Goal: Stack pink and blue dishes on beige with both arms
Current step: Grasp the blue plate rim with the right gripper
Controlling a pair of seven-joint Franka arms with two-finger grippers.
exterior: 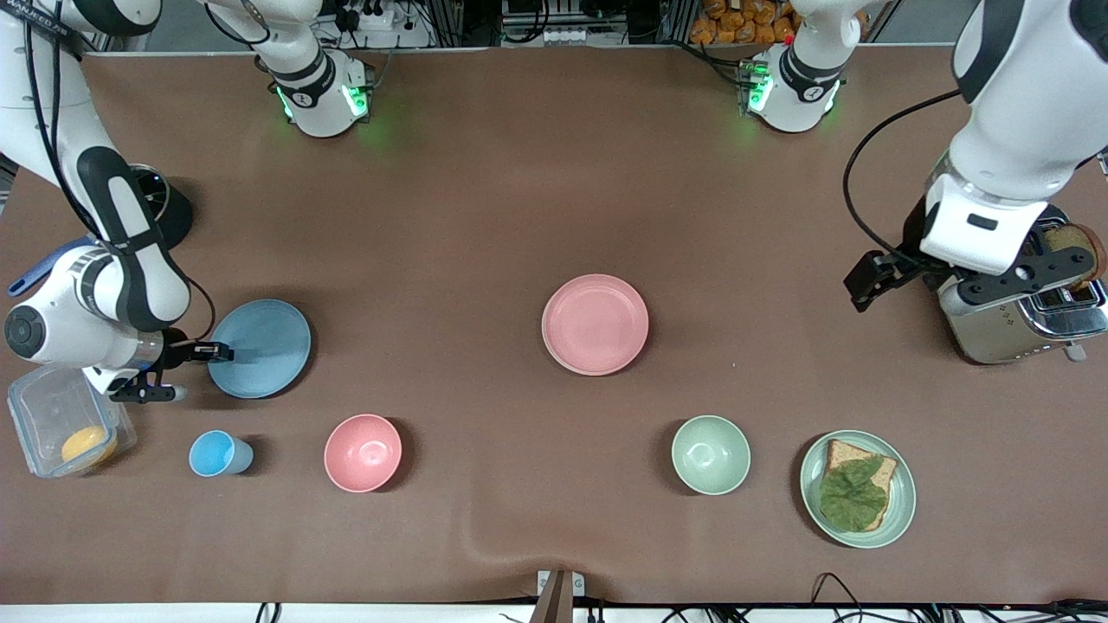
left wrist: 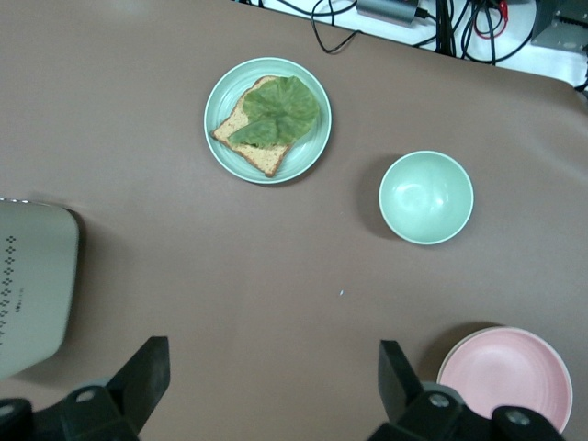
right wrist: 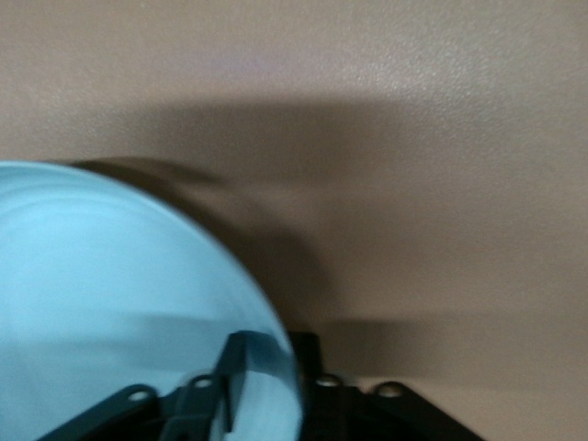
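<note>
The light blue plate lies toward the right arm's end of the table. My right gripper is at its rim, closing on it. In the right wrist view one finger is over the blue plate and the other sits under the rim. The pink plate rests alone at the table's middle and also shows in the left wrist view. My left gripper hangs open by the toaster, with nothing between its fingers. No beige plate is in view.
Nearest the front camera stand a clear box with a yellow item, a small blue cup, a pink bowl, a green bowl and a green plate with toast and a leaf. A bread slice sticks out of the toaster.
</note>
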